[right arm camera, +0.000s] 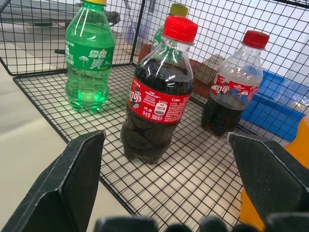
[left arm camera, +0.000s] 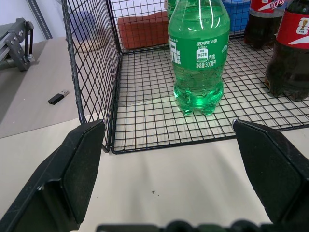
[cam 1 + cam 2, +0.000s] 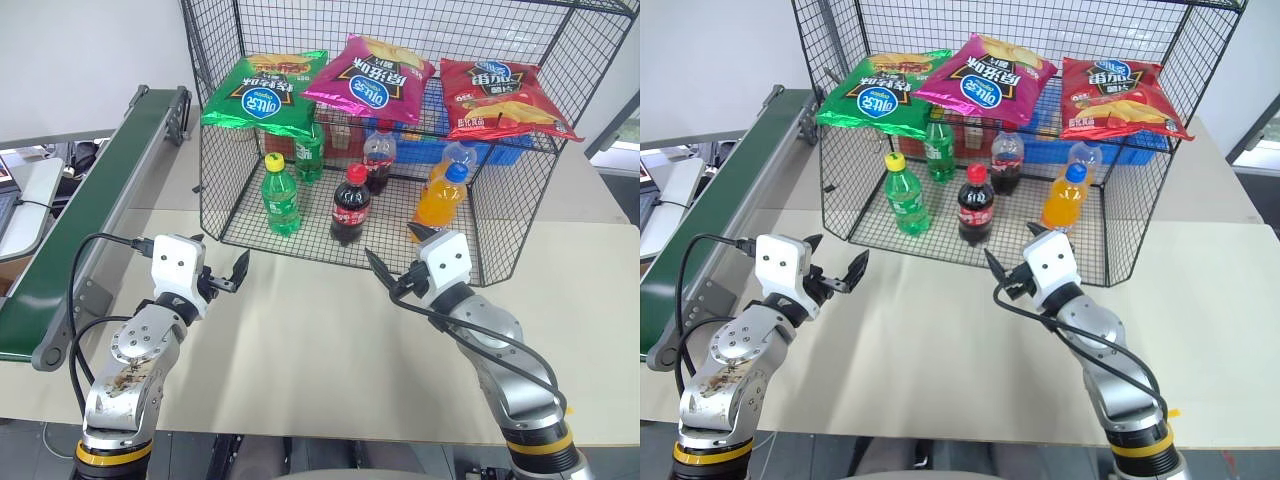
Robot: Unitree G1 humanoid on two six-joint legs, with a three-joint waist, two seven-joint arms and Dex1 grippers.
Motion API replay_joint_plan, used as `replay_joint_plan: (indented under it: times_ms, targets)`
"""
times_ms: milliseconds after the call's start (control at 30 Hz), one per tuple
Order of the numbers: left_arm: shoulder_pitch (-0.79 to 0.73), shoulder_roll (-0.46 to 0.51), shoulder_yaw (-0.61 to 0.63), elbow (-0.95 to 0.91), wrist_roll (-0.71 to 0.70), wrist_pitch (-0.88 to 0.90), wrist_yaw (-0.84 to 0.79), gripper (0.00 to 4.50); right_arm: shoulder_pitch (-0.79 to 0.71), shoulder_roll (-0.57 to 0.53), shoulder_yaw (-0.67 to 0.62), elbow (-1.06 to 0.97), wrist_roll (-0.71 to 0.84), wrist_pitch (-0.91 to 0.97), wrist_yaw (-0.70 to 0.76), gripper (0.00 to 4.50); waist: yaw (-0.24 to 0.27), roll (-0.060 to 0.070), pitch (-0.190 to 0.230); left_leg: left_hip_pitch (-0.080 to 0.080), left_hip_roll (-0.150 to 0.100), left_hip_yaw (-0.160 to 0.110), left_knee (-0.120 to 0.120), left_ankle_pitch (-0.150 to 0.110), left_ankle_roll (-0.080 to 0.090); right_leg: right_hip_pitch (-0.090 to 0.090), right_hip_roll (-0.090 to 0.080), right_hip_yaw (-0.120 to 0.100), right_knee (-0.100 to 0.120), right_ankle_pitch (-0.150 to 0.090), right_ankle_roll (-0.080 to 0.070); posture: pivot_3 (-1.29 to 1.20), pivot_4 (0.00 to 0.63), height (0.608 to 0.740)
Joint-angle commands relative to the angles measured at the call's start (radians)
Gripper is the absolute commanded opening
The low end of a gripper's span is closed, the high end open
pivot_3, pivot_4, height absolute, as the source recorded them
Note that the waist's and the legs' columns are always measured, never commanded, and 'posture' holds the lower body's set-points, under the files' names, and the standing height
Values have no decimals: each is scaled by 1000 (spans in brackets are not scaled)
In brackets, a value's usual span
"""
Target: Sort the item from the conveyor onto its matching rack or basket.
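The item, a small bright-green bottle with a yellow cap, stands upright on the mesh floor of the black wire rack, near its front left corner. My left gripper hovers over the table just in front of that corner, open and empty; in the left wrist view the bottle is straight ahead between its fingers. My right gripper, also open and empty, is before the rack's front edge, facing a cola bottle. The dark-green conveyor runs along the left with nothing on it.
Three chip bags lie on the rack's upper shelf. On the floor stand two cola bottles, a darker green bottle and two orange bottles. A blue crate sits behind. A small black stick lies left of the rack.
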Motion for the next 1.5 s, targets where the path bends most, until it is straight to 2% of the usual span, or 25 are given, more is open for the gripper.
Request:
replay_joint_plan:
  times_ms: [33, 133, 233, 633, 1500]
  targets:
    - [-9, -6, 29, -20, -10, 21, 13, 4500, -4, 16, -40, -11, -10, -45, -5, 4465, 0, 0, 0, 0, 0, 0, 0, 0, 0, 0, 0, 0, 0, 0, 0, 0, 150, 740]
    - [32, -17, 30, -48, 33, -21, 32, 4500, 3, 31, -72, -10, 1, -59, -8, 4465, -1, 0, 0, 0, 0, 0, 0, 0, 0, 0, 0, 0, 0, 0, 0, 0, 150, 740]
    - [47, -27, 57, -66, -58, -31, -34, 4500, 15, 23, -98, -30, 20, -36, 18, 4465, 1, 0, 0, 0, 0, 0, 0, 0, 0, 0, 0, 0, 0, 0, 0, 0, 150, 740]
    - [133, -7, 133, -117, -134, -80, -120, 4500, 23, 27, -105, -73, 15, -5, 43, 4465, -1, 0, 0, 0, 1, 0, 0, 0, 0, 0, 1, 1, -1, 0, 0, 0, 150, 740]
    - [77, 30, 144, -92, -129, -77, -151, 4500, -19, 45, -95, -91, 3, 36, 44, 4465, -2, 0, 0, 0, 1, 0, 0, 0, 0, 0, 1, 1, -1, 0, 0, 0, 150, 740]
